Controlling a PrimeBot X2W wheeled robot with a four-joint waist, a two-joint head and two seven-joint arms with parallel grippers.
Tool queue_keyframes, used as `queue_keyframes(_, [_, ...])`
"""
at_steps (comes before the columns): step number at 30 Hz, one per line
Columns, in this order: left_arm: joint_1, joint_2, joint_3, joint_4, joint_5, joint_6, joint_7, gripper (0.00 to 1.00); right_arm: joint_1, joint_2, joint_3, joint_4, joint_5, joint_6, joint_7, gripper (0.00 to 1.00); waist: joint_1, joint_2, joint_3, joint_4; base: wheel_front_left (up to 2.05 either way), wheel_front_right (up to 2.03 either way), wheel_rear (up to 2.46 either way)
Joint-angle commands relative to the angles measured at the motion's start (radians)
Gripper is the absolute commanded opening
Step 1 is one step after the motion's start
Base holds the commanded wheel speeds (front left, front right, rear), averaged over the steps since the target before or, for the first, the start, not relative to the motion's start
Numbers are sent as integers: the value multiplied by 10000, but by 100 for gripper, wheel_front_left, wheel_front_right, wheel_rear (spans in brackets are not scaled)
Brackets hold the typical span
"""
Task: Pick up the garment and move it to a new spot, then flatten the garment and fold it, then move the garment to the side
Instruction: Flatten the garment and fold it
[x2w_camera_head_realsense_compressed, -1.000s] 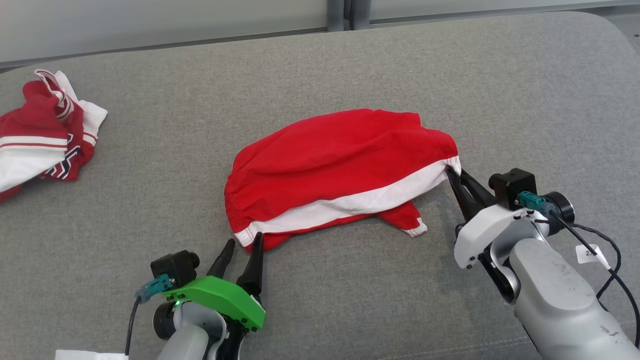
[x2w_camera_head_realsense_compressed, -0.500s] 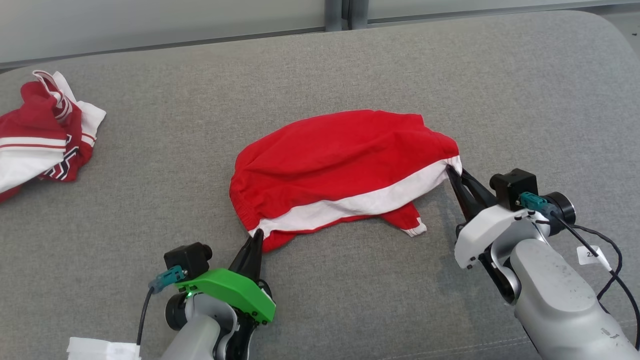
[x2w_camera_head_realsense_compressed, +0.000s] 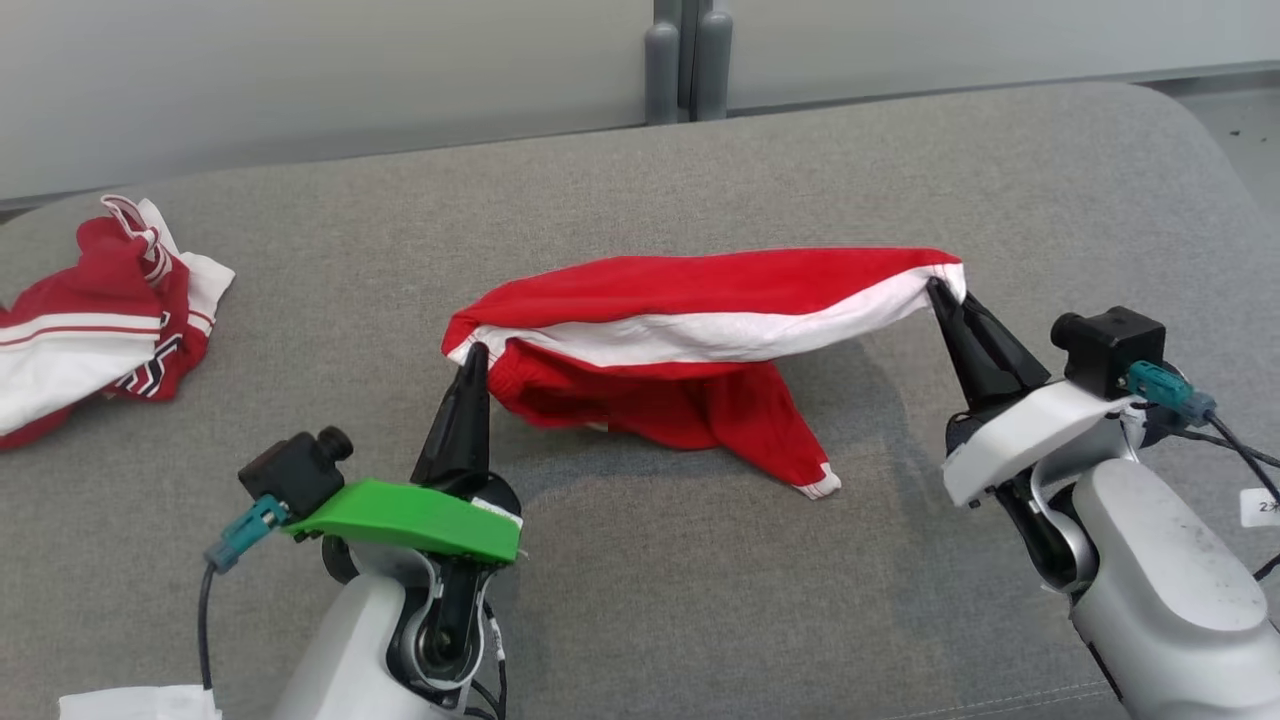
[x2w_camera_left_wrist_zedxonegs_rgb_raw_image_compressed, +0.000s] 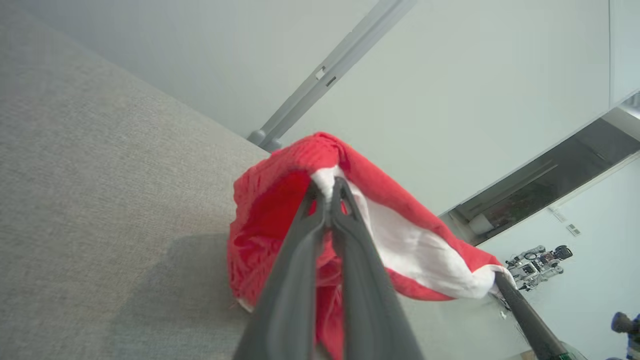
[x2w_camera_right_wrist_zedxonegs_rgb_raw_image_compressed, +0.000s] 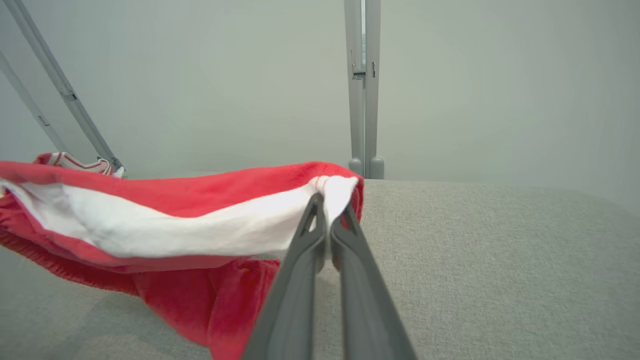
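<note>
The garment is a red pair of shorts with a white side stripe, stretched between my two grippers above the grey cushion. My left gripper is shut on its left end, at the white stripe. My right gripper is shut on its right end, again on the white stripe. The upper edge hangs taut between the two grips, while the red lower part sags onto the cushion, a hemmed corner trailing toward me.
A second red and white garment lies crumpled at the cushion's far left. The grey cushion has wide free surface in front and to the right. A grey post and pale wall stand behind. White paper pokes in at the bottom left.
My left gripper closed on the garment's left end. Both grippers then rose, lifting the upper edge off the cushion and pulling it taut. The head camera has tilted, shifting the whole picture down.
</note>
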Motion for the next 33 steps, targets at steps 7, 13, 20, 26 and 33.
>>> queue_keyframes(7, [686,573,305,-2378,-653,1,183,0,745,-789,-286,-2472,732,1,1040,0,0,0,-1153,-249,0,0,0])
queue_keyframes(13, [762,1074,646,-4797,-868,500,742,0,1179,-1267,-957,-5160,968,1,2329,0,0,0,-1543,-409,0,0,0])
queue_keyframes(20, [157,1708,1023,-7311,-1205,1305,1815,0,1506,-1230,-2015,-7906,1086,1,3759,0,0,0,-1671,-562,0,0,0])
queue_keyframes(26, [-767,2113,1279,-7920,-1178,1931,2605,0,1276,-936,-2707,-8952,1136,1,4572,0,0,0,-1476,-659,0,0,0])
queue_keyframes(33, [-2131,2149,1048,-6311,-1285,2045,3321,0,258,-686,-2235,-7741,1379,1,5101,0,0,0,-600,-698,0,0,0])
